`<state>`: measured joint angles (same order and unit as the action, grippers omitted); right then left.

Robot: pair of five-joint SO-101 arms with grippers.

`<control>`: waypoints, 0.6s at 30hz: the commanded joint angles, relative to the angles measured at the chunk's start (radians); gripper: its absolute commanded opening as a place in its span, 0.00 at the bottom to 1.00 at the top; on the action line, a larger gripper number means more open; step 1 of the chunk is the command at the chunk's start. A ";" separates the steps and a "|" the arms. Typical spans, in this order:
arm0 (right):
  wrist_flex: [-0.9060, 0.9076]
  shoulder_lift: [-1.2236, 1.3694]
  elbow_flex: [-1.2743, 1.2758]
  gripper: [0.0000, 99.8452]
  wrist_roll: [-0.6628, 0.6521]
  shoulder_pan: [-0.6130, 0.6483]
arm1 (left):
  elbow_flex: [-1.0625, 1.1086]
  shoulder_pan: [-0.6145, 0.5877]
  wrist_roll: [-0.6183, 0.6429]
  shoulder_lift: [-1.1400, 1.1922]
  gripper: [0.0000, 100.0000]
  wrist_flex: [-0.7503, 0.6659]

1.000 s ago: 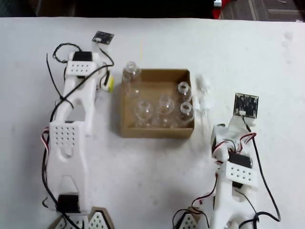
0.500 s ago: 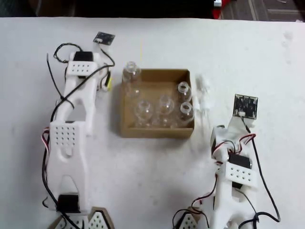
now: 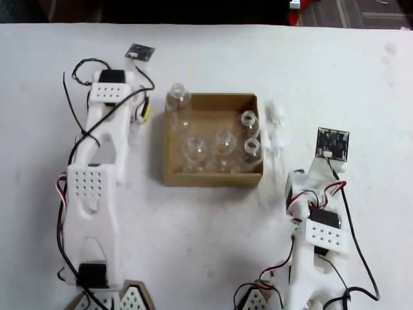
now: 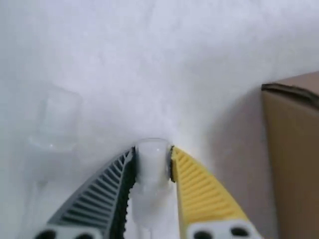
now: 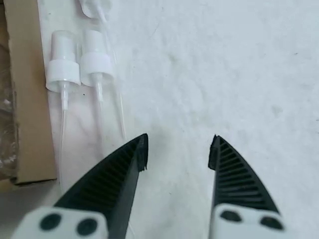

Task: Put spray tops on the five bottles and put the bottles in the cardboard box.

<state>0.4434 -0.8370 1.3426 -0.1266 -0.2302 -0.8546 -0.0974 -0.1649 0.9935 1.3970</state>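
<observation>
Left gripper [image 4: 152,149]: grey and yellow ribbed fingers clamped on a small clear plastic spray top [image 4: 151,167], pinched at the tips and held low over the white table [image 4: 164,59]. A wall of the brown cardboard box [image 4: 294,154] stands close by. A faint clear cap-like shape [image 4: 55,119] sits on the table farther off; too washed out to name.

High view: left gripper [image 3: 143,113] hangs just off the box's [image 3: 169,174] left wall, near the far corner and apart from the cardboard.

Right gripper [image 5: 178,149]: black fingers spread wide with nothing between them, over bare table. Ahead of it lie loose white spray tops with long dip tubes [image 5: 62,64], side by side, just beside the box's right wall. High view puts the right gripper [image 3: 308,177] off the box's near right corner.

Box contents: four clear round bottles [image 3: 224,142] stand upright inside with bare necks, two of them along the right wall. A fifth clear bottle [image 3: 177,100] stands at the far left corner; cannot tell whether it is inside the rim or against it.
</observation>
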 commanded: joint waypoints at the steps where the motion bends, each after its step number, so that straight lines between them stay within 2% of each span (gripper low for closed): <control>1: -0.027 -0.018 -0.005 0.18 -0.015 0.012 | -0.044 -0.015 -0.014 -0.019 0.02 0.012; 18: -0.027 -0.018 -0.003 0.18 -0.015 0.012 | -0.057 -0.013 -0.014 -0.027 0.02 0.020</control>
<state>0.4434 -0.8370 1.3426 -0.1266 -0.2302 -0.8546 -0.0974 -0.1649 0.9935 1.3970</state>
